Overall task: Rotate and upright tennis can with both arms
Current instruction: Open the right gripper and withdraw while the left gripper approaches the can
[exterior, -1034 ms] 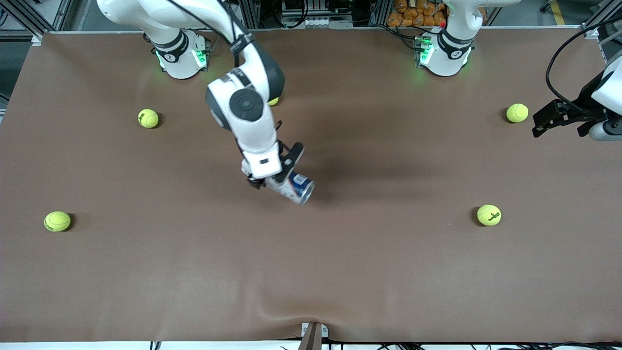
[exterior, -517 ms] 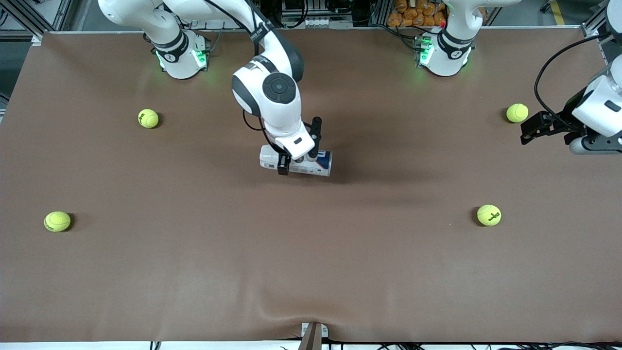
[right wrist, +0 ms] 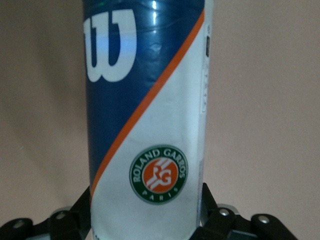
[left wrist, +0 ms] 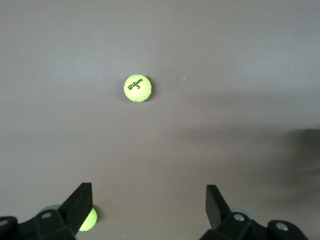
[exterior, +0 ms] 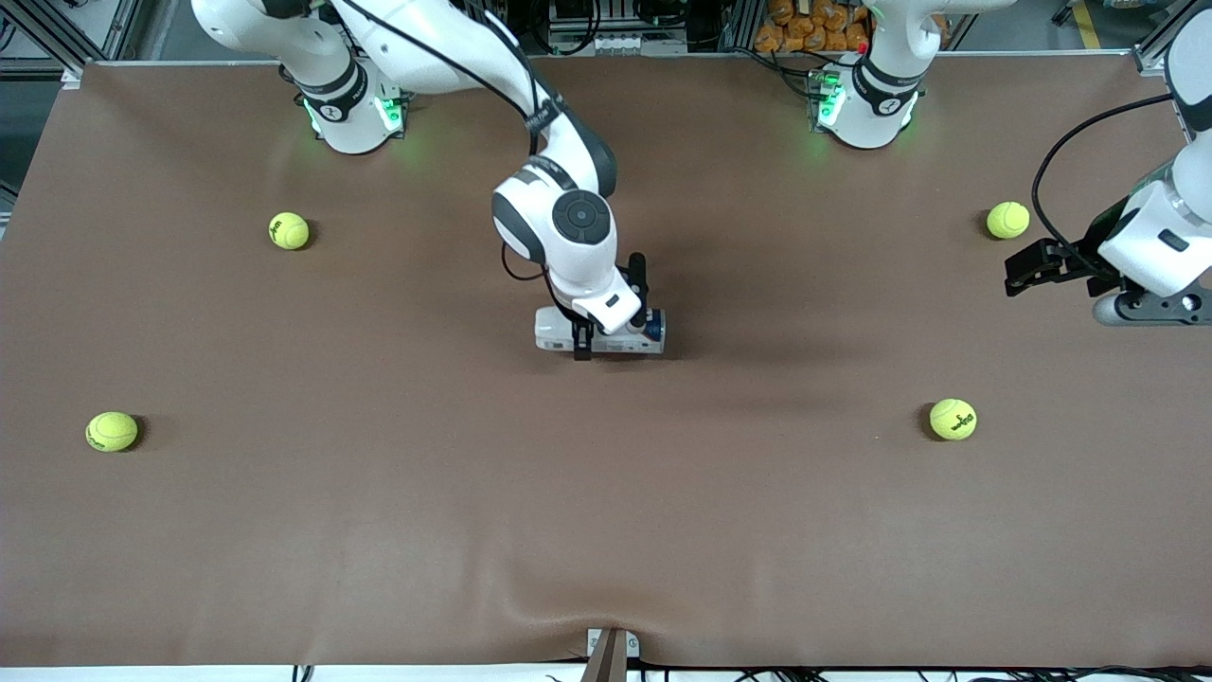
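Note:
The tennis can (exterior: 555, 334), with a white and dark-blue label, is level at the middle of the table, its length along the table. My right gripper (exterior: 611, 322) is shut on it across its middle. In the right wrist view the can (right wrist: 150, 125) fills the frame between the fingers, with the white "W" at its blue end, and the right gripper (right wrist: 146, 200) clamps the white part. I cannot tell whether the can touches the table. My left gripper (exterior: 1030, 269) is open and empty over the left arm's end of the table; in the left wrist view the left gripper (left wrist: 147, 195) holds nothing.
Several yellow-green tennis balls lie about: one (exterior: 1007, 220) beside the left gripper, one (exterior: 953, 419) nearer the camera, and two at the right arm's end (exterior: 289, 230) (exterior: 112, 431). The left wrist view shows one ball (left wrist: 137, 88) and another (left wrist: 87, 220) by a finger.
The right gripper has turned the can from tilted to level and carried it toward the left arm's end. The left gripper has moved slightly toward the table's middle.

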`<action>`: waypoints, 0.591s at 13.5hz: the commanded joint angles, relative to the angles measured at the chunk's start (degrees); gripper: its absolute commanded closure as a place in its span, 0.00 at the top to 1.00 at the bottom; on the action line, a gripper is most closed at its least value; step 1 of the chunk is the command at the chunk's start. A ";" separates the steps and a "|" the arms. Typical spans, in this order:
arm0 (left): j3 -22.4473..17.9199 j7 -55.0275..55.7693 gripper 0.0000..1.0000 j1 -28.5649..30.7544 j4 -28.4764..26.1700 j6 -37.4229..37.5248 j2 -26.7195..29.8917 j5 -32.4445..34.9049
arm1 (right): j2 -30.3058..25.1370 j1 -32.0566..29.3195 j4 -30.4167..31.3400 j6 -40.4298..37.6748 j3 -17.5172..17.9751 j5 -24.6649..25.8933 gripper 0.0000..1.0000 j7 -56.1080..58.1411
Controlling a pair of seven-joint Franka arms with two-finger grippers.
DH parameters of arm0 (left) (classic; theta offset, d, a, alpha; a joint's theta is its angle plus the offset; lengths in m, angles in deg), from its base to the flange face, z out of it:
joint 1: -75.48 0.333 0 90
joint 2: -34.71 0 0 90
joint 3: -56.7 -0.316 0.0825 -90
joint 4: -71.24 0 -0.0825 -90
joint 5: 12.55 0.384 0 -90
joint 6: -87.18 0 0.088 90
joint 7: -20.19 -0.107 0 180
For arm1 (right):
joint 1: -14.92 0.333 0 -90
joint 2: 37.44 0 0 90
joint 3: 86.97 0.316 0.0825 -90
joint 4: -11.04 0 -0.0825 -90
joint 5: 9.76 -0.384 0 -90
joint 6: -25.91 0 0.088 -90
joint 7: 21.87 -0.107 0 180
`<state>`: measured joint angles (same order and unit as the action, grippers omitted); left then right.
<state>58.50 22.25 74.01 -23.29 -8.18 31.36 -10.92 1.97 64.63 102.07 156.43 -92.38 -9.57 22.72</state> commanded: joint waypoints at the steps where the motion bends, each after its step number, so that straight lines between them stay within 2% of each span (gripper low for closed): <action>1: 0.23 -0.66 1.00 -0.28 1.81 1.06 -2.61 -0.14 | 2.61 0.30 -2.18 1.92 0.22 -0.98 0.86 1.91; 3: 0.32 -0.66 1.00 -0.37 1.98 0.97 -3.58 -0.84 | 3.83 0.57 -2.18 2.98 0.22 -0.90 0.99 2.00; 6: 1.02 -0.57 1.00 -2.13 2.16 0.53 -5.69 -1.89 | 4.19 0.22 -2.26 4.92 0.14 -0.63 1.00 1.82; 8: 1.02 -0.66 1.00 -2.83 2.86 0.53 -7.27 -5.65 | 2.80 0.30 -2.53 4.39 0.14 -0.72 1.00 1.65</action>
<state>59.58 22.07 71.78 -22.82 -8.26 26.24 -13.67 5.27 64.77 101.07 160.79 -91.99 -9.57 22.76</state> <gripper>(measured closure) 0.000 0.000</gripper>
